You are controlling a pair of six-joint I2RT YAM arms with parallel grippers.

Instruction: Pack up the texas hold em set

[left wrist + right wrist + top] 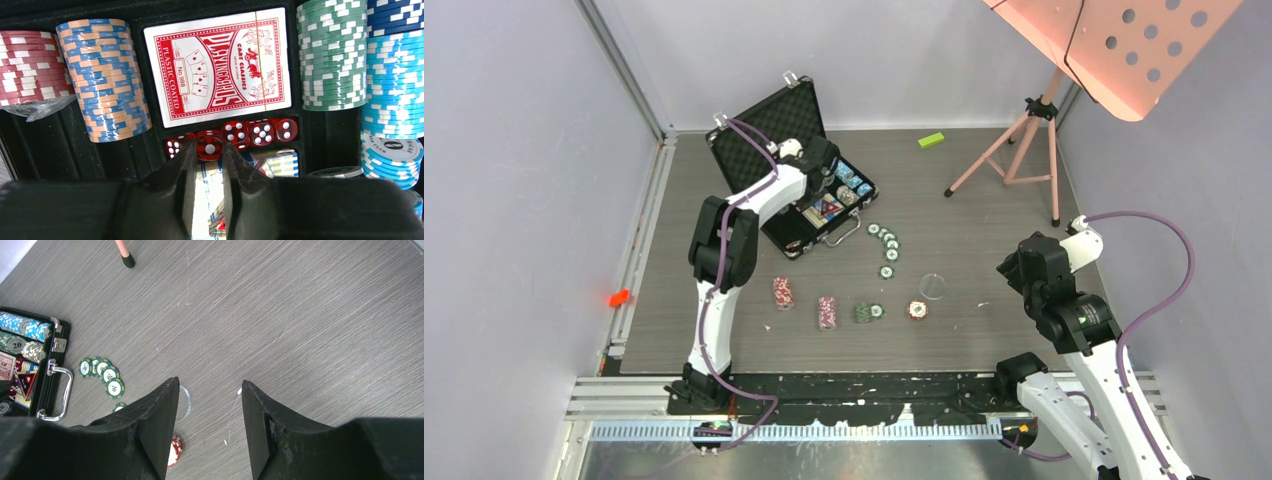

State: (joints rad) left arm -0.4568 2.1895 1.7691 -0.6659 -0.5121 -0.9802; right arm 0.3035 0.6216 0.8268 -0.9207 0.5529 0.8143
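Observation:
The black briefcase [769, 125] lies open at the back left, its foam tray holding chip stacks, the red-backed card deck [217, 65] and a row of red dice [260, 132]. My left gripper [210, 148] reaches into the tray [824, 185], and its fingertips touch both sides of one red die [210, 144]. My right gripper [210, 387] is open and empty above the table at the right [1016, 268]. Loose green chips [886, 245] lie spread beside the case handle. Two red stacks [783, 293], a green stack [864, 312] and a red-white stack [917, 310] stand in front.
In the tray are red [30, 67], blue-orange [105, 80], green [330, 55] and light blue [395, 85] chip stacks. A clear ring [933, 287] lies on the table. A green block [931, 140] and a pink tripod [1024, 150] are at the back right.

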